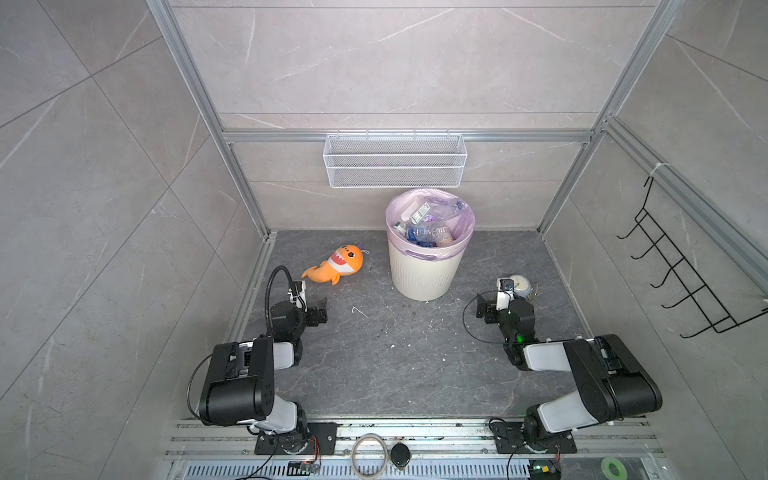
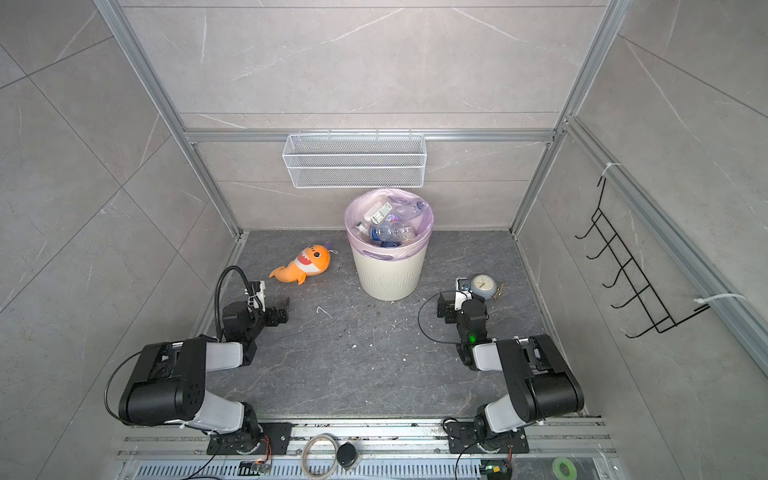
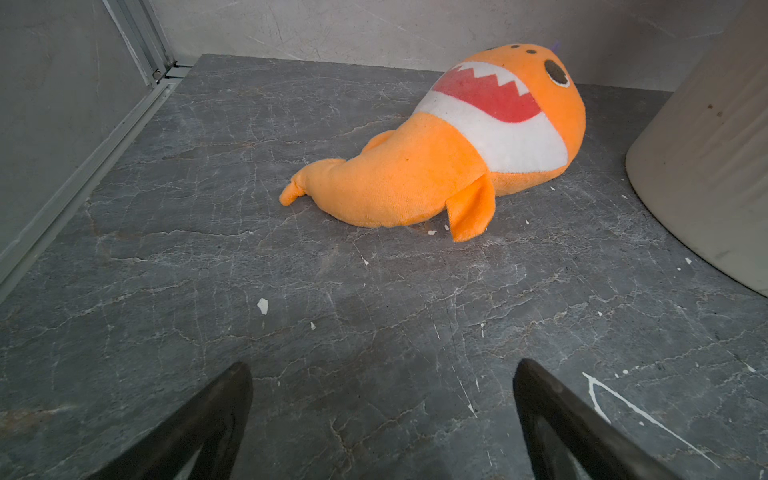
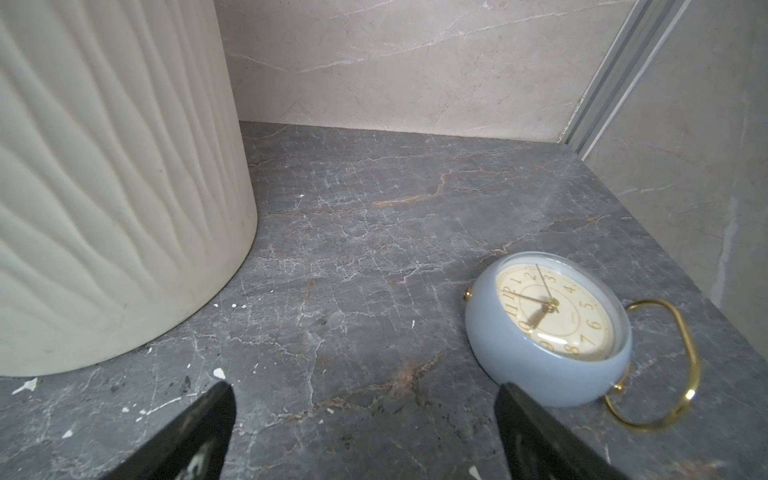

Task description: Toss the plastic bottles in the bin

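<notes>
Reading this as done: bottles point(image 1: 428, 232) all in the bin point(image 1: 422, 276), back middle, none loose on the counter point(image 1: 395, 357). Left claw point(image 3: 382, 368) and right claw point(image 4: 365, 386) both spread wide, empty, low over the counter.

Risks, my call: left claw faces the shark point(image 3: 415, 183) and right sits just beside the clock point(image 4: 552, 328), so any grab here bins the wrong thing. A swing could clip the bin. The pile is near the rim, so a knock could spill it.

Bottles: clear, crumpled, some blue labels, one green-white, jumbled inside the lilac liner point(image 1: 399, 243).
</notes>
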`<state>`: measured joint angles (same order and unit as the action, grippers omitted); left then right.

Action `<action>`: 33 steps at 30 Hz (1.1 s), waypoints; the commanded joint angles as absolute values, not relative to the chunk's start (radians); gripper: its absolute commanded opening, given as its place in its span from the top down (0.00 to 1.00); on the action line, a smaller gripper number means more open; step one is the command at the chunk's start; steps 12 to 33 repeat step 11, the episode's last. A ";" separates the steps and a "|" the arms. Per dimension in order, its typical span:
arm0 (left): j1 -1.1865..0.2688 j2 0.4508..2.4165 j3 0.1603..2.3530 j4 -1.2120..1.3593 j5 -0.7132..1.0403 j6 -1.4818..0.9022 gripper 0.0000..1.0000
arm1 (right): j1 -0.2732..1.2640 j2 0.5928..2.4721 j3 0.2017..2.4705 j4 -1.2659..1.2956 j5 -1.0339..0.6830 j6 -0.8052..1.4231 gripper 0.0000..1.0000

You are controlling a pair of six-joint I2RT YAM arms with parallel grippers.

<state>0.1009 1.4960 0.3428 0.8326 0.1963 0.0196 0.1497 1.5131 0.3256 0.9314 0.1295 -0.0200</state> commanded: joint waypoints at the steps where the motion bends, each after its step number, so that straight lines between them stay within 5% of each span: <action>1: 0.106 1.496 0.346 0.867 0.224 0.034 0.00 | 0.145 1.519 0.344 0.909 0.121 -0.029 0.01; 33: 0.108 1.496 0.347 0.868 0.223 0.034 0.00 | 0.143 1.517 0.342 0.911 0.122 -0.031 0.01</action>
